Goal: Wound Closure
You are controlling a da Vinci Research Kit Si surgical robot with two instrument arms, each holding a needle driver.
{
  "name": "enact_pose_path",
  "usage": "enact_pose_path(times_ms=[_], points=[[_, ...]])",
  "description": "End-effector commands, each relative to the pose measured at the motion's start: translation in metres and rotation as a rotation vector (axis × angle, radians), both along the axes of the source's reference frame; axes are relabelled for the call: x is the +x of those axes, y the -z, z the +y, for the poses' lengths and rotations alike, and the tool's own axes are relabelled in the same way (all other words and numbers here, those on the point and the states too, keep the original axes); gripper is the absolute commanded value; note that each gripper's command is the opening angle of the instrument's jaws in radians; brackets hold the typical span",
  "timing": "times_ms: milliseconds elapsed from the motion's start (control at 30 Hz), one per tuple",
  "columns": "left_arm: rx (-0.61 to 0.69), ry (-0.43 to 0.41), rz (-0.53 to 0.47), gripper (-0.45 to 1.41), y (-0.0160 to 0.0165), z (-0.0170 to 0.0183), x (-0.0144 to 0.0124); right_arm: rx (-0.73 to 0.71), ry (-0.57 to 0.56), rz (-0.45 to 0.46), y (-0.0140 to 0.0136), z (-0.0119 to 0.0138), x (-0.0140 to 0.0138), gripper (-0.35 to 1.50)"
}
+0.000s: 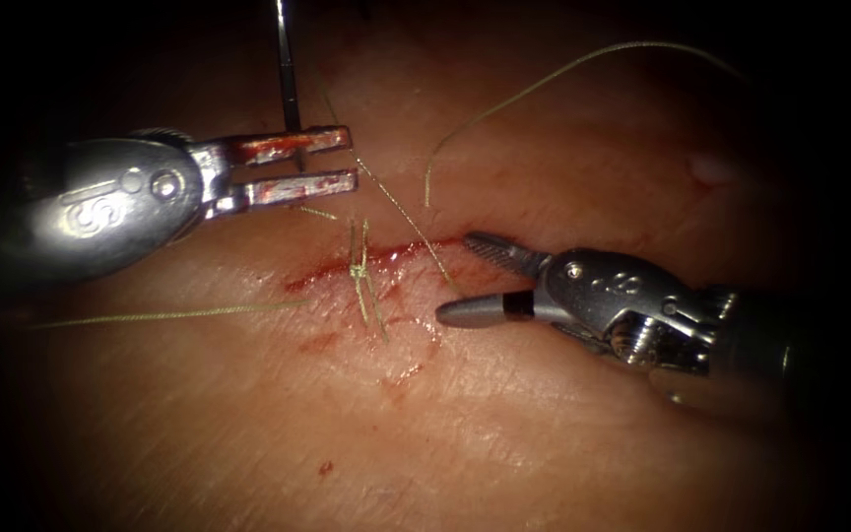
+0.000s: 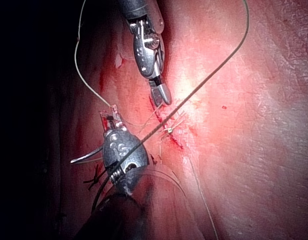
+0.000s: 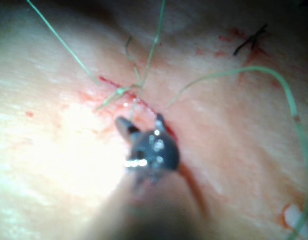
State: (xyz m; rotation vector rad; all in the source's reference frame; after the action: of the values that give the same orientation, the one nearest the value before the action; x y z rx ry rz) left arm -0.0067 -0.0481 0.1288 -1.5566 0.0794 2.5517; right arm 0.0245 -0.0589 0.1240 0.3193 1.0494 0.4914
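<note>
The cut (image 1: 322,271) runs across the tissue (image 1: 465,424), wet with red fluid. A tied knot (image 1: 357,271) with short ends sits at its middle, also seen as knot (image 2: 168,131) and knot (image 3: 125,91). My left tool (image 1: 352,158) hovers above and left of the knot, shut on the dark needle (image 1: 288,79), which stands straight up out of its jaws, free of the tissue. Thread (image 1: 401,212) slants from the left tool's tips down to the cut's right part. There my right tool (image 1: 453,278) has its jaws open around that thread, holding nothing; right tool (image 3: 140,121), right tool (image 2: 161,95).
A long loop of thread (image 1: 544,74) arcs over the far right tissue, and another strand (image 1: 169,315) lies to the left of the cut. Dark short thread ends (image 3: 251,40) sit on the tissue away from the cut. Red smears (image 1: 401,376) mark the near side.
</note>
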Motion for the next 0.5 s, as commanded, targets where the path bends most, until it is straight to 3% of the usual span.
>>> enact_pose_path(times_ms=[33, 233, 500], points=[[-0.004, 0.006, -0.007, -0.45, -0.0007, 0.0004, -0.0003, 0.014, 0.034, 0.006, -0.0003, -0.0003, 0.0006, -0.35], [-0.008, 0.011, -0.044, -0.45, -0.0005, 0.0, -0.0005, 0.047, 0.117, 0.048, 0.0007, -0.0022, -0.0002, -0.35], [-0.009, -0.012, -0.119, -0.45, 0.0002, -0.0023, -0.0034, 0.101, 0.151, 0.085, 0.0064, -0.0056, -0.0043, -0.35]])
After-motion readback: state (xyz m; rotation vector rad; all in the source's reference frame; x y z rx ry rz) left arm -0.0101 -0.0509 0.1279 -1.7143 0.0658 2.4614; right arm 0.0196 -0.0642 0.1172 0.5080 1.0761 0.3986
